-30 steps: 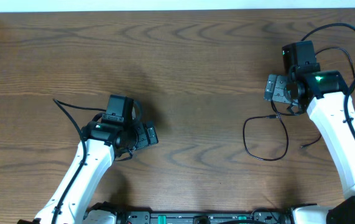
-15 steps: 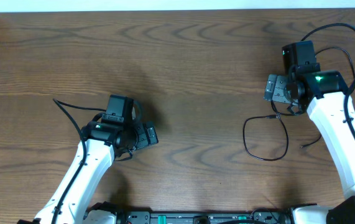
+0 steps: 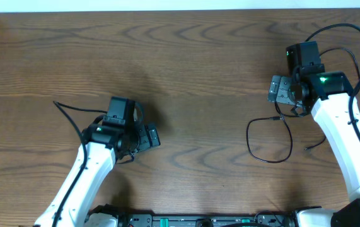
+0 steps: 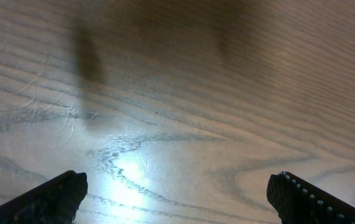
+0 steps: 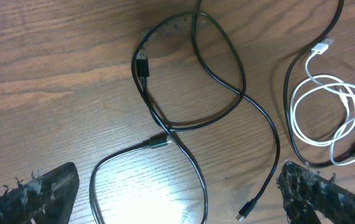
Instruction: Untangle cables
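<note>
A dark brown, wood-grain surface (image 3: pixel 186 69) fills the overhead view. On its right side lies a thin black cable (image 3: pixel 248 135), curled into one open loop. The right wrist view shows black cables (image 5: pixel 244 84) lying flat and crossing one another (a dark plug (image 5: pixel 141 65) sits at the left side of the upper loop). Just right of them a white cable (image 5: pixel 345 93) lies in loose coils, with a black one crossing it. The left wrist view shows bare wood with a bright glare.

Cables (image 3: pixel 290 144) lie on the table (image 3: pixel 198 57) at right, just nearer than the right gripper (image 3: pixel 275 90); the left gripper (image 3: pixel 150 137) sits well apart, near left.
</note>
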`<state>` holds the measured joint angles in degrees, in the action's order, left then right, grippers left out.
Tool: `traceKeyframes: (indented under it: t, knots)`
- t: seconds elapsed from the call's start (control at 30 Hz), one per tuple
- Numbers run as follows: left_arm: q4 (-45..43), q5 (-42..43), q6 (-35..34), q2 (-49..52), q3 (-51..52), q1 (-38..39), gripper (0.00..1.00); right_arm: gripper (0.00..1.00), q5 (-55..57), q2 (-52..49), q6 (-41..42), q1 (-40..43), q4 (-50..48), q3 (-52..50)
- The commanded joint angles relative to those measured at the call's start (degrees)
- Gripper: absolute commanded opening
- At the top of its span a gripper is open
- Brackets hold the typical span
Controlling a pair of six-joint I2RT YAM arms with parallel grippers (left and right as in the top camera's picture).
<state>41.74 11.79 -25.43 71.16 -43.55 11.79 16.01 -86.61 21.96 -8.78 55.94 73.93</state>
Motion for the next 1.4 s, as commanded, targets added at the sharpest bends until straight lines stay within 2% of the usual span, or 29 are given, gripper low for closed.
traceKeyframes:
  t: [0.0,0.43,0.57,1.37]
  knots:
    - [0.24,-0.74,0.55,-4.79,1.88,0.17,0.98,0.99,-0.11,0.00,0.74,0.22,0.17,-0.07]
    - [0.26,-0.74,0.55,-30.62,3.28,0.17,0.98,0.99,-0.11,0.00,0.74,0.22,0.17,-0.07]
    - [0.26,-0.74,0.55,-34.82,3.28,0.17,0.98,0.99,-0.11,0.00,0.74,0.22,0.17,-0.07]
    - [0.31,-0.74,0.55,-32.33,3.28,0.17,0.98,0.99,-0.11,0.00,0.74,0.22,0.17,-0.07]
